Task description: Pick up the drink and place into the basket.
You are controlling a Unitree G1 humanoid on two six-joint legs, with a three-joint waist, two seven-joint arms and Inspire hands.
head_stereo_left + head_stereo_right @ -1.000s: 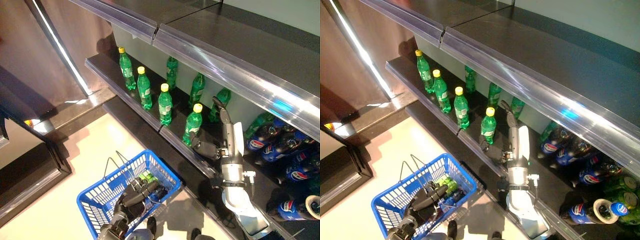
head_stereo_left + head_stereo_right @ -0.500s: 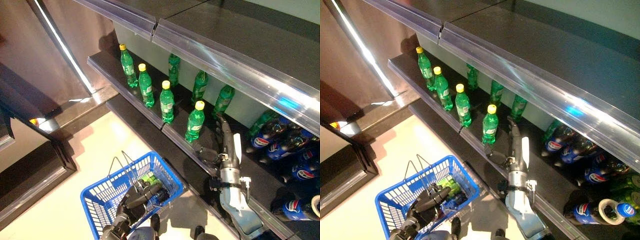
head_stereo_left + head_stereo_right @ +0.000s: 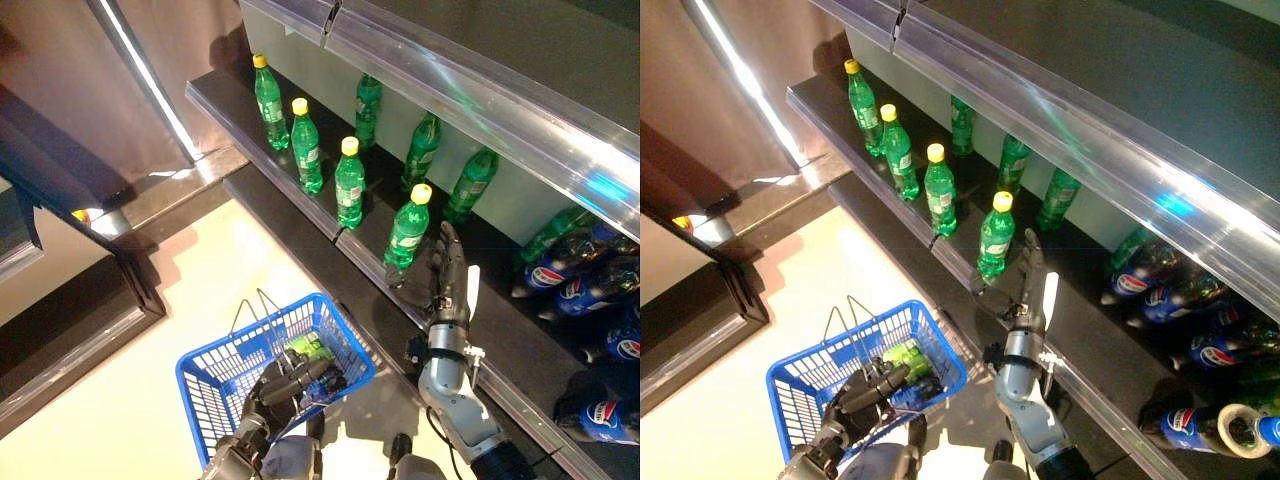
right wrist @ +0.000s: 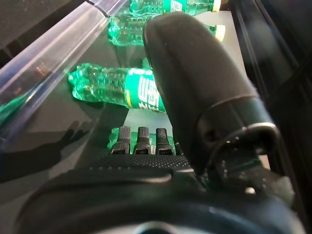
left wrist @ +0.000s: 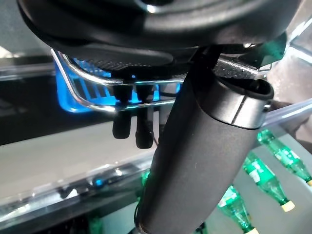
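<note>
Green soda bottle [image 3: 408,232] just beside your right hand [image 3: 437,279], fingers straight, empty: wrap mid-body. Left hand [image 3: 283,385] grips basket handle [image 3: 262,316].

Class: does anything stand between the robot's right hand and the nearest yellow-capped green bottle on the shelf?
Nothing visible does. The open right hand sits just beside the yellow-capped green plastic bottle at the dark shelf edge, with no other bottle between them.
</note>
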